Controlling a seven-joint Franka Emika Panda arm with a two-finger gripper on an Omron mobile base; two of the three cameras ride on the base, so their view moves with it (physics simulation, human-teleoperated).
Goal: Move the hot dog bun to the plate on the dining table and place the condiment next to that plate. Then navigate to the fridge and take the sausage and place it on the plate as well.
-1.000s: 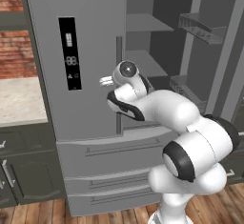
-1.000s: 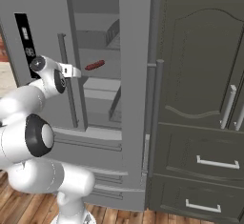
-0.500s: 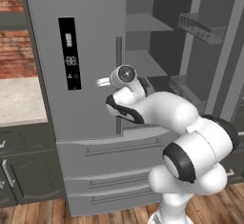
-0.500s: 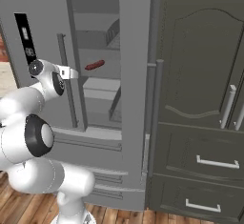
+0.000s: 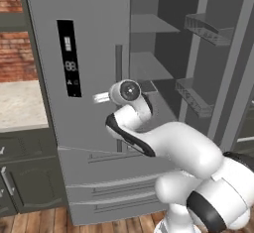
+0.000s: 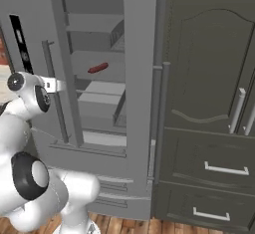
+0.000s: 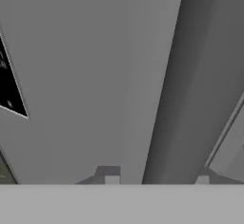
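Note:
The fridge [image 5: 94,24] [image 6: 140,54] stands before me, its left door slightly open and its right door swung open. My gripper [image 6: 57,84] [image 5: 100,97] reaches to the left door's vertical handle [image 6: 48,61] [image 5: 119,61]. In the hand view that handle [image 7: 176,99] runs up between my fingertips [image 7: 112,180], with the gripper [image 7: 157,180] open around it. The reddish-brown sausage [image 6: 98,68] lies on a shelf inside the fridge. The bun, plate, dining table and condiment are out of view.
The black display panel [image 5: 69,58] [image 7: 8,85] sits on the left door. The right door's bins [image 5: 206,29] hang at the right. A tall dark cabinet with drawers [image 6: 209,108] adjoins the fridge. A beige counter [image 5: 20,103] lies to the left.
The jaws stand open around the door handle. The hand has edged slightly left; the left door has opened slightly, while the right door and the sausage have not moved.

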